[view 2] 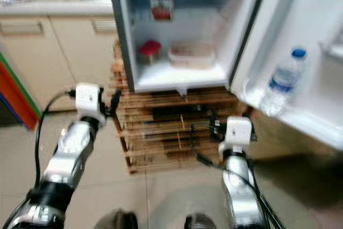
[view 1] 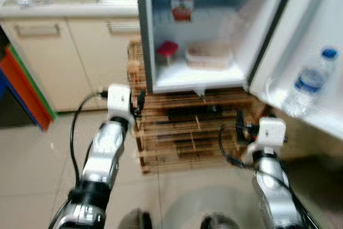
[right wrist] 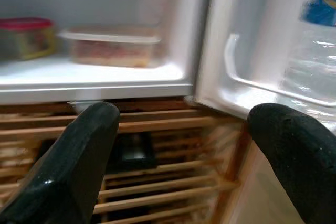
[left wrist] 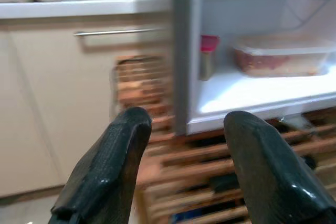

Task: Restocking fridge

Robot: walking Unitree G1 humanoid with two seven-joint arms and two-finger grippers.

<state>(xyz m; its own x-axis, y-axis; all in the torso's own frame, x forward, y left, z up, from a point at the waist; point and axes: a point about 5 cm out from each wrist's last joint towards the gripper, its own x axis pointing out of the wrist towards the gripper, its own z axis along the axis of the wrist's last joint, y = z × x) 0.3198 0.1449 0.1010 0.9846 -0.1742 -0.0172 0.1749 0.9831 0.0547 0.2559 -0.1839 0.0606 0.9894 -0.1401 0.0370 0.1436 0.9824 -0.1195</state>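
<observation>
Both the left claw [left wrist: 181, 169] and right claw [right wrist: 191, 163] hang spread and empty before the open fridge [view 1: 147, 36], whose door holds a water bottle [view 1: 308, 81], so the step looks like fetching another item to stock its shelf.

Glossy white fridge [view 1: 268, 41]; slatted wood rack [view 1: 182, 132]; clear plastic bottle [view 1: 308, 84].

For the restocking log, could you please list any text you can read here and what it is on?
None is legible.
Red and white carton on the upper fridge shelf: print too blurred.
Clear plastic water bottle in the door rack: blue label too blurred.
</observation>
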